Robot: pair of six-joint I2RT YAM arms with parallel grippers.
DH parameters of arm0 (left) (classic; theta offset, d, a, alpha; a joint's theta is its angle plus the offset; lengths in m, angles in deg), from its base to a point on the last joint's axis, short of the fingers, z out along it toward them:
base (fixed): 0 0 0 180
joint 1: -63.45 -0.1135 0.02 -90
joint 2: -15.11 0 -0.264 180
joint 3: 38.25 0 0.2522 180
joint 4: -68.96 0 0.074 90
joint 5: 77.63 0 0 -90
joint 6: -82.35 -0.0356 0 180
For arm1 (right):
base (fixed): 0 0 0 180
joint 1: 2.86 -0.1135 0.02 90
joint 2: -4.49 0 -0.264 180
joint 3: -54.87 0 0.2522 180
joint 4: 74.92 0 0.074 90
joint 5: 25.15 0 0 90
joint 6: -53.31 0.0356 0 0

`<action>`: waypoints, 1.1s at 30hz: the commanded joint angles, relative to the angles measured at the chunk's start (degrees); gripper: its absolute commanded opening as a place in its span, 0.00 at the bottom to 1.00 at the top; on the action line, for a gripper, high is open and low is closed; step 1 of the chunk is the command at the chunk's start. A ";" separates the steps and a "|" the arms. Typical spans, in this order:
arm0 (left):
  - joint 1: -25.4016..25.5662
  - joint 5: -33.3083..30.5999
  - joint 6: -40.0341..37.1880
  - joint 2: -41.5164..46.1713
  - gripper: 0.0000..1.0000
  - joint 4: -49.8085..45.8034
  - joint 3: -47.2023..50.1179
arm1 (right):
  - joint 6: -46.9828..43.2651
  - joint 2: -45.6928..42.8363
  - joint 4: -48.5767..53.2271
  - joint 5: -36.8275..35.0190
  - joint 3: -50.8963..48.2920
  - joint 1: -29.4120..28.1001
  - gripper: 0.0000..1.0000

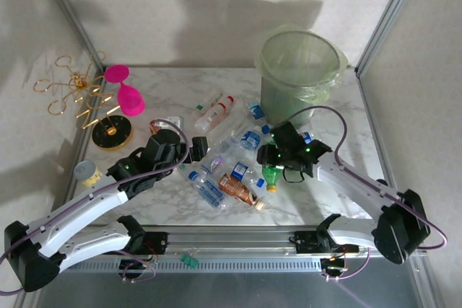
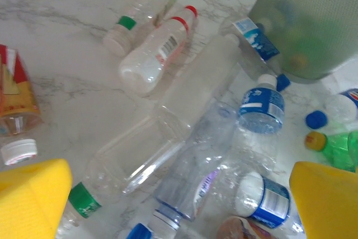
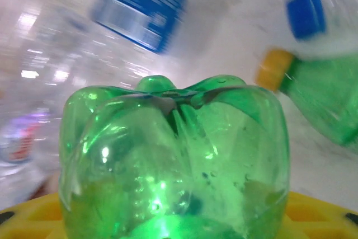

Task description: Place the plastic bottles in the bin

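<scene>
Marble-patterned table top shows in the top external view, with a loose heap of small plastic bottles lying on their sides at its middle. The tall round pale-green translucent bin stands upright at the far right, just beyond the heap. A gold wire stand and a pink plastic goblet sit at the far left. The left gripper is at the heap's left edge, and the right gripper is low over its right side, near the bin's foot.

From the left wrist, the left gripper has its 2 yellow pads spread wide with nothing held. It hangs above a long clear bottle with a green band, a milky bottle with a red cap and a blue-labelled clear bottle. The bin's wall fills the top right corner.

From the right wrist, the right gripper pinches a green plastic bottle, whose lobed base faces the camera. Behind it, blurred, lie a second green bottle with a yellow cap and a loose-looking blue cap.
</scene>
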 commanded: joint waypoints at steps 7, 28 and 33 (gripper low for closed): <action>1.25 10.11 -1.75 3.71 1.00 4.84 -5.83 | -12.05 -8.27 -6.13 3.89 11.10 -0.61 0.50; 1.24 4.19 -6.45 7.57 1.00 4.58 -3.31 | -15.81 17.76 -9.23 -4.25 53.07 21.67 0.53; 1.27 4.21 -7.23 7.77 1.00 6.51 0.79 | -16.85 23.46 -9.14 -4.50 58.46 25.35 0.53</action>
